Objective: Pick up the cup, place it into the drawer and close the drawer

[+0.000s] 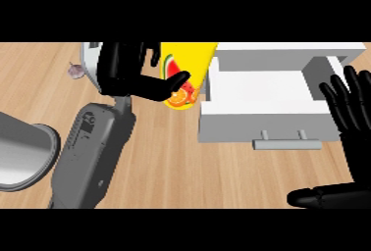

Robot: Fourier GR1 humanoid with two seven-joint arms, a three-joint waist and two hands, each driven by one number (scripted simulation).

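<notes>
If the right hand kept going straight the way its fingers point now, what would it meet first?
The right hand is open, fingers pointing toward the view's top. Straight on lies the open drawer's right wall and the white cabinet behind; height above them is unclear.

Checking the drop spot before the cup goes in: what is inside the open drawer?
The drawer shows only its bare white floor; nothing lies in it. The right hand covers its right edge. The cup is outside, at the drawer's left, in the left hand.

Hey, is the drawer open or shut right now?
Open. The drawer is pulled out from its white cabinet, its inside bare and its handle forward.
</notes>
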